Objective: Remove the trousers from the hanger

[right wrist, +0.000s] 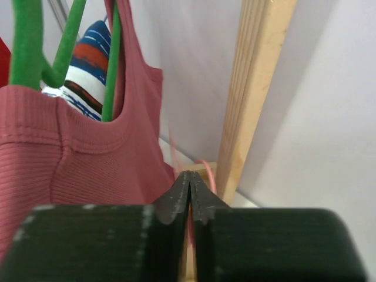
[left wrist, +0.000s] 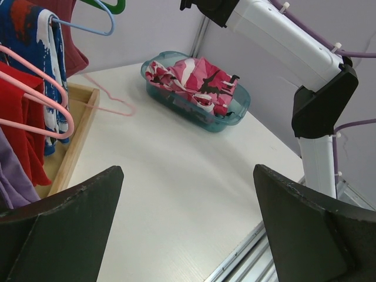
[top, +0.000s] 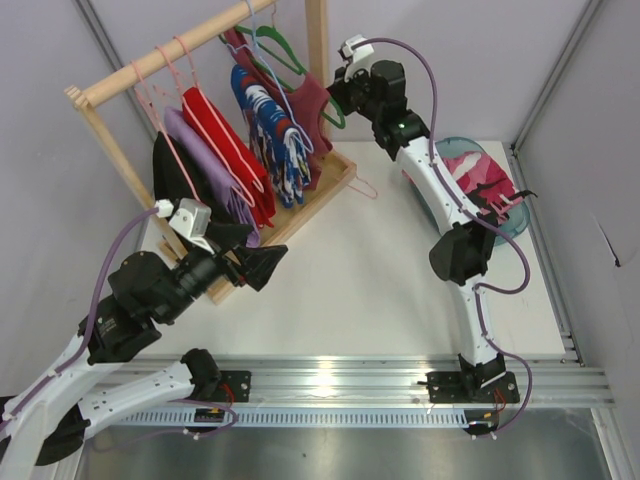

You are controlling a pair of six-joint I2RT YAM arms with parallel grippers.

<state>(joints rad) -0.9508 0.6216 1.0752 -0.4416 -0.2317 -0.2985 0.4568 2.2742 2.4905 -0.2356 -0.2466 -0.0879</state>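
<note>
The trousers [top: 482,176], pink with red, white and black patches, lie bunched in a teal basket [top: 516,222] at the right; they also show in the left wrist view [left wrist: 197,79]. A bare pale-pink hanger [top: 362,186] lies on the table by the rack's base, also in the left wrist view [left wrist: 111,100] and below my right fingertips [right wrist: 207,173]. My right gripper [top: 328,100] is shut and raised beside the rack's post [right wrist: 190,176]. My left gripper [top: 262,258] is open and empty over the table [left wrist: 188,170].
A wooden rack [top: 318,40] at the back left holds red, purple, black and blue-patterned garments on pink, green and blue hangers. A dark red top [right wrist: 88,164] on a green hanger [right wrist: 35,53] hangs just left of my right gripper. The rack's post [right wrist: 252,88] stands just right of it.
</note>
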